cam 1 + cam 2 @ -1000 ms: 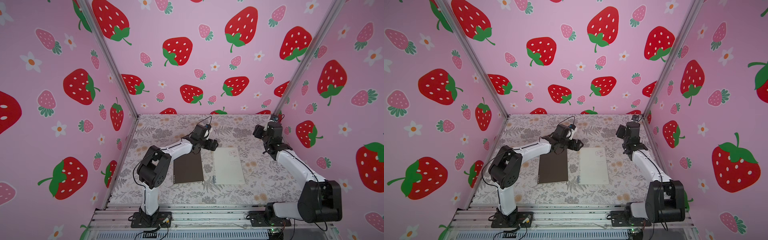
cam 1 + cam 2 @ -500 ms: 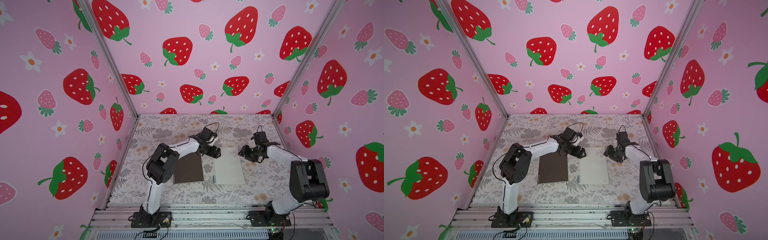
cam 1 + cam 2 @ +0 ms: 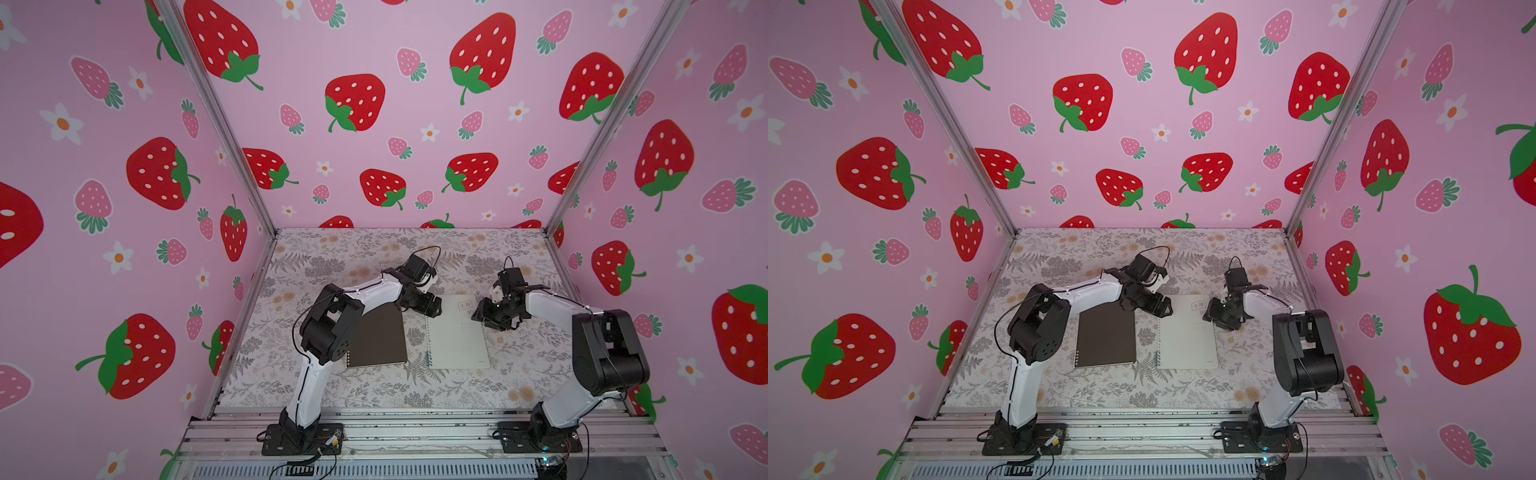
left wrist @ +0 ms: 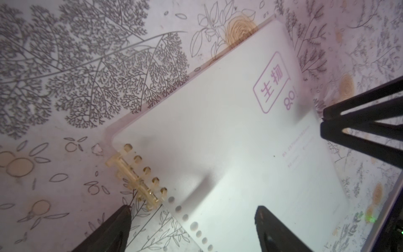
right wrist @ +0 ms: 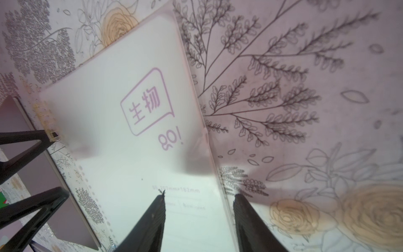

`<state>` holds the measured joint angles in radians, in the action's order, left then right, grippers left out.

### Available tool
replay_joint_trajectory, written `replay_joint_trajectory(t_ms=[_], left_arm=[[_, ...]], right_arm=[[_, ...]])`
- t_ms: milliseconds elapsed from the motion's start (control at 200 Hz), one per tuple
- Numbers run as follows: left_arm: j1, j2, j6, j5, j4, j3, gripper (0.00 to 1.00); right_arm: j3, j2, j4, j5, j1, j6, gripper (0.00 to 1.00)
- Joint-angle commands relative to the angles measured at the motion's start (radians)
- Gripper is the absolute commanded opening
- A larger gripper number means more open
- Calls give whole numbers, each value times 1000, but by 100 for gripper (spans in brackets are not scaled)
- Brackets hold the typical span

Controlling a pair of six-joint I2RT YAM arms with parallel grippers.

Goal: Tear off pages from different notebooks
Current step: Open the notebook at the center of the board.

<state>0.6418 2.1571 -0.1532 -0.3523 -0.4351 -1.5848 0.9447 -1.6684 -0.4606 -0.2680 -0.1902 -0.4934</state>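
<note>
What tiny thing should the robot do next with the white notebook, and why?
Probably pinch the right fingers shut on the cream notebook's free edge, then lift the cover. Those fingers stand apart, one over the closed cover and one beyond its edge, while the open left fingers straddle the binding, placed to steady it.

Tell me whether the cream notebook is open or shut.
Shut: the cream notebook lies flat, its front cover laid down with the boxed label facing up.
</note>
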Motion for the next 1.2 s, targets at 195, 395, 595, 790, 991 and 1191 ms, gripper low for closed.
replay_joint_trajectory(t_ms=[195,395,595,790,991,1191], left_arm=[[5,37,21,-11,-56,-59,90],[5,51,25,-7,-60,-74,90],[4,70,23,8,-58,-96,89],[1,86,17,18,-62,-110,89],[-7,80,3,22,-45,-97,89],[-12,77,-5,9,-32,-94,89]], right_arm=[[-17,-28,25,-95,-5,42,45],[-30,6,67,-171,-5,44,43],[-37,21,109,-242,-5,51,35],[-38,43,119,-258,-5,55,29],[-44,54,144,-304,-5,60,19],[-53,61,195,-376,-5,59,14]])
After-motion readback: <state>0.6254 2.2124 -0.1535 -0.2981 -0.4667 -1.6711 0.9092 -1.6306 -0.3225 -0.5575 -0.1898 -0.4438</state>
